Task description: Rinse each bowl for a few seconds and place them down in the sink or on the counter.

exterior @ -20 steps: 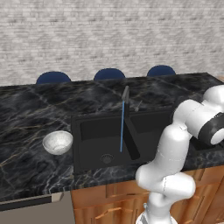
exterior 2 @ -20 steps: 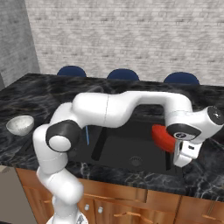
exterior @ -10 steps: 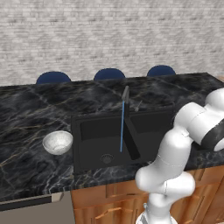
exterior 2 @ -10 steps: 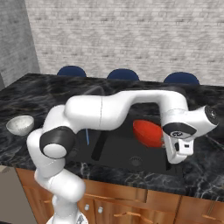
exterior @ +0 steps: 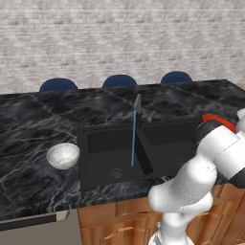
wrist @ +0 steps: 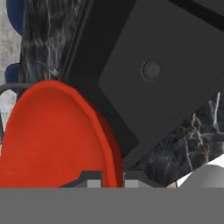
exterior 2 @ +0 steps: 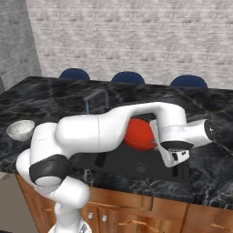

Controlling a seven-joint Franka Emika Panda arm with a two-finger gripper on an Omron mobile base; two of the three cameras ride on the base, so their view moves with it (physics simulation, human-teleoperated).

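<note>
Two bowls were in play: a red bowl point(exterior 2: 140, 134) clamped by its rim in the gripper point(wrist: 110, 177), and a white bowl point(exterior: 63, 155) sitting on the counter point(exterior: 28, 182) just left of the sink point(exterior: 103, 165), well apart from the arm; the fingers were nearly together, one on each face of the thin red wall, as the hand view showed. The red bowl hung above the sink's right side, tilted on edge rather than level; water point(exterior: 133, 139) ran from the faucet point(exterior: 138, 102) into the left basin, apart from the bowl. I judged the red bowl light and stiff, probably smooth and slippery once wet, so a rim pinch looked the sensible hold but one that could let it swing or slide; the white bowl seemed alike in build, and its rim looked the place to take it too, since its body was too wide and round to span.

The hand view gave the grip itself and a drain point(wrist: 151, 68) in the basin beyond the bowl; the right base view showed part of the red bowl against the arm and over the sink, with the white bowl point(exterior 2: 20, 129) far left; the left base view showed little of the red bowl point(exterior: 217, 120) past the arm, but gave the water stream and the white bowl most plainly.
</note>
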